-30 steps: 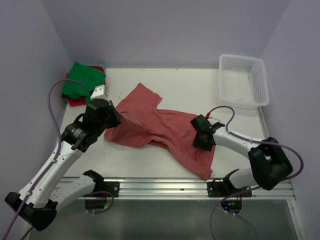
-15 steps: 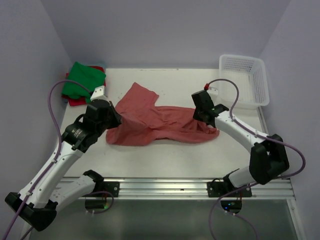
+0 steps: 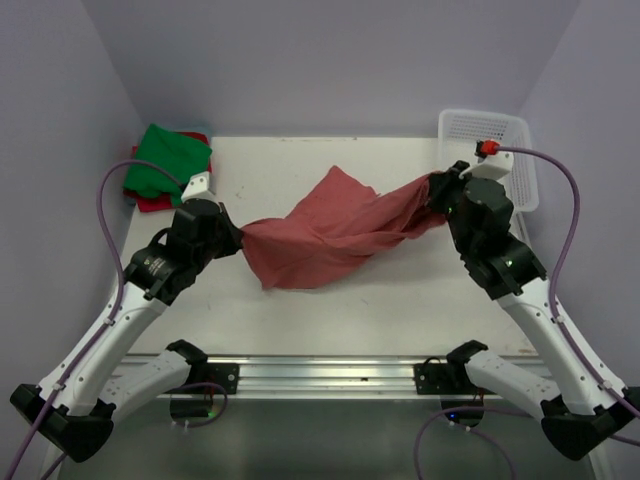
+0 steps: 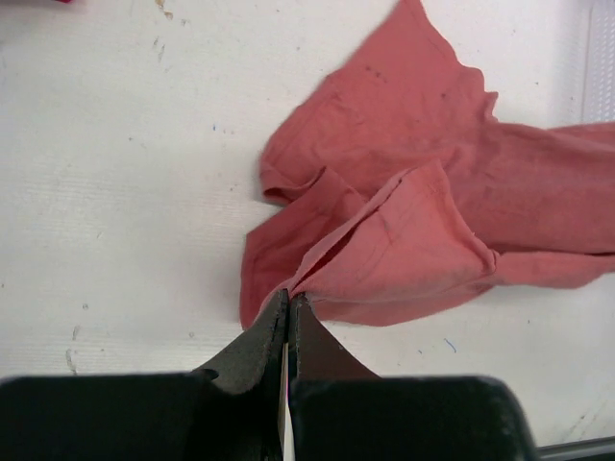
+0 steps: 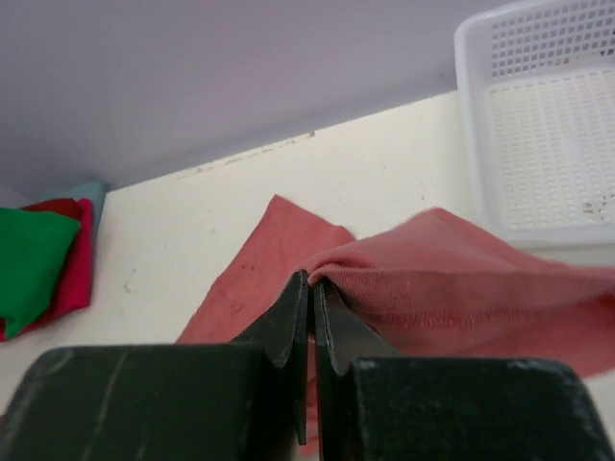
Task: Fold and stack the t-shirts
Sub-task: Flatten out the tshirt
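Left gripper (image 4: 288, 298) is clamped tight on a pinch of the faded brick-red t-shirt (image 4: 413, 240), fingers squeezed together with the cloth bunching right at the tips. From there the shirt fans out ahead of it and off to its right, rumpled on the white table (image 4: 125, 192), with one flap doubled over just past the fingertips

Right gripper (image 5: 309, 279) is likewise closed on a fold of the same shirt, a seamed edge poking out right at its tips and the fabric draping away to its right. In the top view the shirt is strung between the two grippers, lifted at the right gripper's end and sagging to the table in the middle

The white mesh basket (image 5: 468, 125) sits ahead and to the right of the right gripper. Well off to its front-left, the green t-shirt (image 5: 29, 264) lies on top of the red-pink t-shirt (image 5: 85, 254); from overhead that pile is just beyond the left gripper, at the table's far corner
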Robot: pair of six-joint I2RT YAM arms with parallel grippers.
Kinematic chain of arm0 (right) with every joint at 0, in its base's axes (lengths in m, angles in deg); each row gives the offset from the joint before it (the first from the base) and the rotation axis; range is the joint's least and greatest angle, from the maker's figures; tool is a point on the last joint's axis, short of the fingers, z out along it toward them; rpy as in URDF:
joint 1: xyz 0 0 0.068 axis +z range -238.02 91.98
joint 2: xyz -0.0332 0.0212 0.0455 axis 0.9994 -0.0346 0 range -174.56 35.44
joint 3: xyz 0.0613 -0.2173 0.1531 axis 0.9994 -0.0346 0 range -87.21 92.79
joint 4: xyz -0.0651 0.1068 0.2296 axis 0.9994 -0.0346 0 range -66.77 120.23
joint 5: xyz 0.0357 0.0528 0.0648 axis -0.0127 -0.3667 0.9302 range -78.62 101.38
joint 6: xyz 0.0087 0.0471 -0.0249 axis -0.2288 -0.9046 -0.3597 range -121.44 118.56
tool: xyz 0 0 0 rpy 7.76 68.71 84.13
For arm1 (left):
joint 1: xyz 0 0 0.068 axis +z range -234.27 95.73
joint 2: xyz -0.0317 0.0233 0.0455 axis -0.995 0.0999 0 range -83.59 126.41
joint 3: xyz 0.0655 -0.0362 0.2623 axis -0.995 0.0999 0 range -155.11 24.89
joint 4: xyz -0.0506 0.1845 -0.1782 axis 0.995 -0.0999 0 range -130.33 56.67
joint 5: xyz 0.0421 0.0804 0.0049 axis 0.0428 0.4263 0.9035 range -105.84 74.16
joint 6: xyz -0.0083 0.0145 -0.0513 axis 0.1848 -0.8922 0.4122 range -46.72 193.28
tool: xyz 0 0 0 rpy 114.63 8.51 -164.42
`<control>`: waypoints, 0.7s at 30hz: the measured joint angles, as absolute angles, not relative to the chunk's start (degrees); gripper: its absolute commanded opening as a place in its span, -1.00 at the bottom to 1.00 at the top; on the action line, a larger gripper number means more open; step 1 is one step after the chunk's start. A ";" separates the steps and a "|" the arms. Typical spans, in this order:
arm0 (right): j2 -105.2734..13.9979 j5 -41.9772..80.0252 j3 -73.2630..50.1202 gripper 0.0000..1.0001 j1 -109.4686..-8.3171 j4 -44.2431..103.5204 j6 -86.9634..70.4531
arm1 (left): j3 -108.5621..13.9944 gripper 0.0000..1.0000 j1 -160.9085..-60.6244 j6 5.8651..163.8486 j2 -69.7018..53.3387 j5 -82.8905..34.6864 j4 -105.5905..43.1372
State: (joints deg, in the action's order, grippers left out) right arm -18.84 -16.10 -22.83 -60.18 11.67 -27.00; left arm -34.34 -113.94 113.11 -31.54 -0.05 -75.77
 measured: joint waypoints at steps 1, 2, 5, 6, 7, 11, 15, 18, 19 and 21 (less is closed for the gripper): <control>-19.17 -15.93 -22.80 -1.00 -60.21 11.43 -26.83 | -34.34 -1.00 -113.94 113.11 -31.51 -0.03 -75.77; -19.76 -15.51 -22.80 -1.00 -60.23 10.92 -26.70 | -34.34 -1.00 -113.94 113.11 -31.47 -0.01 -75.77; -23.12 -12.17 -22.80 -1.00 -60.27 8.15 -26.30 | -34.73 -1.00 -113.94 113.00 -31.45 0.58 -76.16; -24.35 -9.94 -22.80 -1.00 -60.27 6.81 -26.13 | -35.19 -1.00 -113.94 112.87 -31.47 1.11 -76.49; -25.40 -7.84 -22.78 -1.00 -60.27 5.31 -25.91 | -35.93 -1.00 -113.94 112.65 -31.49 1.85 -77.10; -26.86 3.53 -22.52 -1.00 -60.27 0.04 -25.36 | -40.08 -1.00 -113.94 111.56 -32.23 5.87 -79.09; -27.08 5.54 -21.73 -1.00 -60.01 -3.33 -26.11 | -43.56 -1.00 -113.94 110.44 -33.87 10.14 -79.79; -29.81 -0.30 -20.12 -1.00 -59.97 -6.28 -27.09 | -45.26 -1.00 -113.94 109.55 -34.33 12.65 -80.25; -31.73 -2.53 -19.42 -1.00 -59.99 -6.54 -27.44 | -45.75 -1.00 -113.94 109.40 -34.31 13.35 -80.55; -36.87 -6.75 -18.10 -1.00 -60.08 -6.43 -28.12 | -46.62 -1.00 -113.94 108.94 -34.25 14.42 -80.92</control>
